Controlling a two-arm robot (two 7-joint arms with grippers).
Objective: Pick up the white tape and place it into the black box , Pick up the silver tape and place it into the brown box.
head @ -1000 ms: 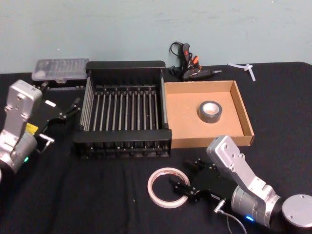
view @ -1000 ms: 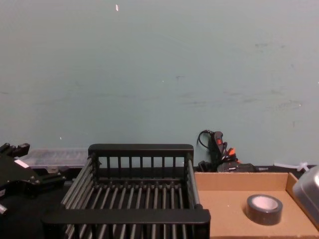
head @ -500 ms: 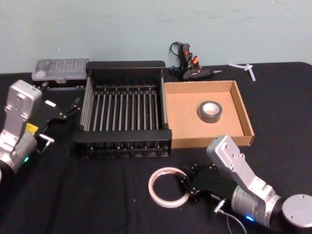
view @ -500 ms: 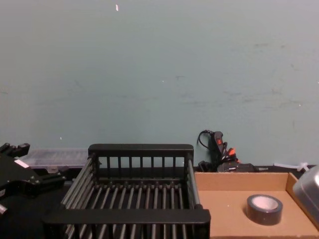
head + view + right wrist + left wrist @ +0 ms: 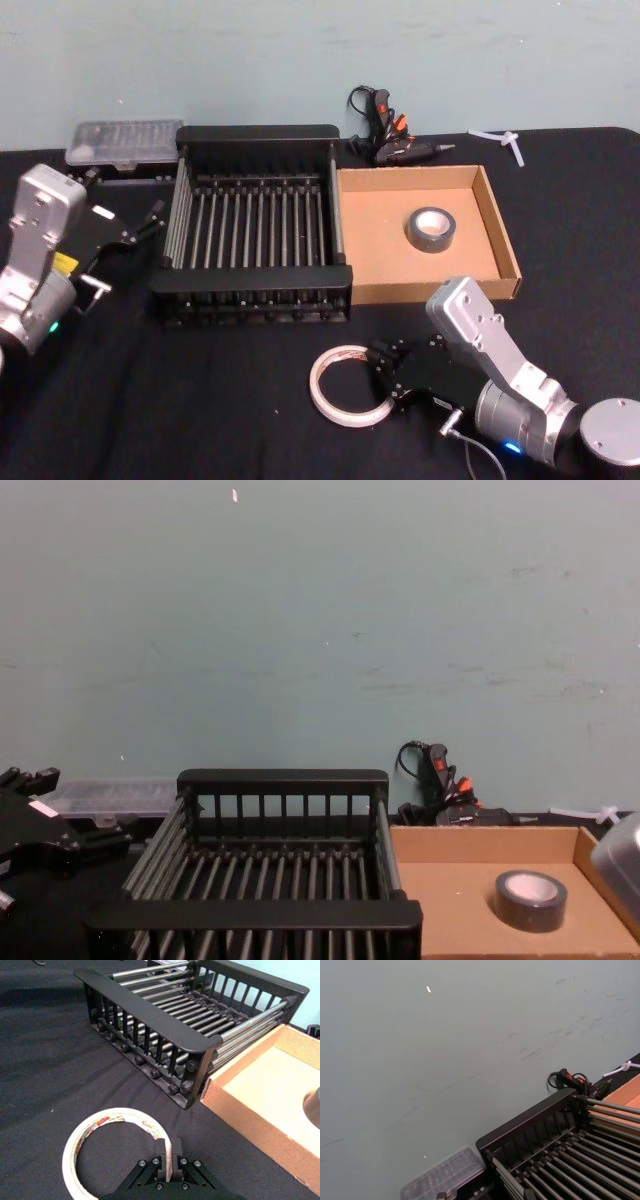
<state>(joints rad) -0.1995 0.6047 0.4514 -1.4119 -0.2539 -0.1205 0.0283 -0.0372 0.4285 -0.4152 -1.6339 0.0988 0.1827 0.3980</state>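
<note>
you get soft, even light from above in head view. no hard shadows, just faint dark patch under black box (image 5: pixel 255 235) on black table (image 5: pixel 180 400). black cloth eats light, so dark parts blend in. brown box (image 5: pixel 385 245) floor looks bright and flat, no glare. small shine on metal bars in right wrist view. wall (image 5: pixel 320 620) looks dull green-grey, smudges show. left wrist view looks hazy and tilted. chest view looks a bit soft, its bottom edge dim.
</note>
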